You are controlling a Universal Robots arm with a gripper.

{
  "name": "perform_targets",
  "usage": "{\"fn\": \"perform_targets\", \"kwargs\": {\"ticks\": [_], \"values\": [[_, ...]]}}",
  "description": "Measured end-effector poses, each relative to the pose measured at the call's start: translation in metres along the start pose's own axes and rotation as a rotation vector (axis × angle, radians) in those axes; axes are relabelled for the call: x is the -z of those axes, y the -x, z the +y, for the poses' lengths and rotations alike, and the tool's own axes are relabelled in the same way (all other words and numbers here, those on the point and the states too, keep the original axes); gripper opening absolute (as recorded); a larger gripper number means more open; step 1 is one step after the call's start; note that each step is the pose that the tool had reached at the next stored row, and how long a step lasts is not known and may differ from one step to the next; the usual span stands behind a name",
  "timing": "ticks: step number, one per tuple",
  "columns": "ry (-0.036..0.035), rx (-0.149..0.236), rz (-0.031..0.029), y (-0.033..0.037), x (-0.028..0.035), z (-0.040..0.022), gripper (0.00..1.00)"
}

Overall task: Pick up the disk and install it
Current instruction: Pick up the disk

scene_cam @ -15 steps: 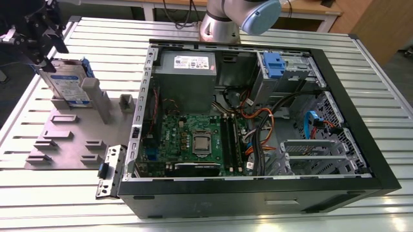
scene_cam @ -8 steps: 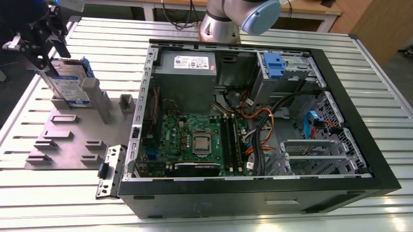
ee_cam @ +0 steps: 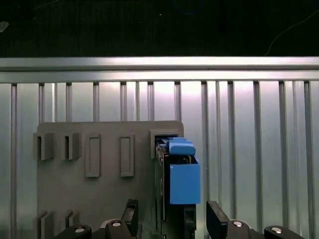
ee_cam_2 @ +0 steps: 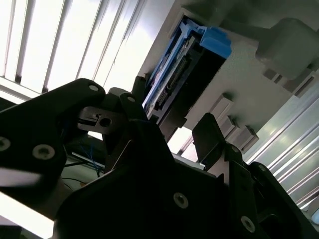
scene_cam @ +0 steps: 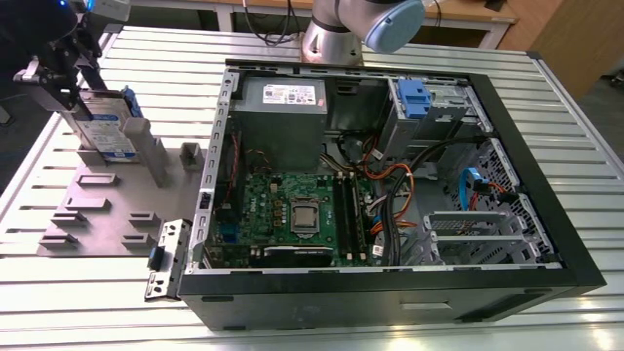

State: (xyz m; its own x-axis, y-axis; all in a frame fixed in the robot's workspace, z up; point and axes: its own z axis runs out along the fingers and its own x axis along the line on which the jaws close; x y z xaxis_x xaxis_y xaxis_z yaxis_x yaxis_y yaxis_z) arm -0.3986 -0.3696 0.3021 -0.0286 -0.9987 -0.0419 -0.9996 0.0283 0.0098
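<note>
The fingers stand partly open, one on each side of the disk, and hold nothing. In the first wrist view a clear gap shows between each finger and the disk's faces, so neither touches it. The second wrist view gives the same: the two black fingers straddle the disk, which runs edge-on away from the fingertips, its blue carrier at the far end.

The disk stands upright on its edge in a grey holder on a grey plate. The plate carries several more slots and raised blocks off to one side of the fingers and lies flat on the slatted metal bench.

In the exterior view the fingers straddle the top end of the disk, whose white-and-blue label faces outward.

Well apart from the fingers, toward the exterior view's right, an open computer case lies on its side on the bench. Inside it:
- a grey power supply in the corner nearest the arm's base
- a green board with its processor
- orange and black cables across the middle
- a blue clip in the drive bay at the far corner
</note>
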Motion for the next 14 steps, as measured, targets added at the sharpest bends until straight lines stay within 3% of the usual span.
{"fn": "perform_targets", "kwargs": {"ticks": [14], "values": [[-0.0002,0.002,-0.0008,0.0056,-0.0019,0.0000,0.65]]}}
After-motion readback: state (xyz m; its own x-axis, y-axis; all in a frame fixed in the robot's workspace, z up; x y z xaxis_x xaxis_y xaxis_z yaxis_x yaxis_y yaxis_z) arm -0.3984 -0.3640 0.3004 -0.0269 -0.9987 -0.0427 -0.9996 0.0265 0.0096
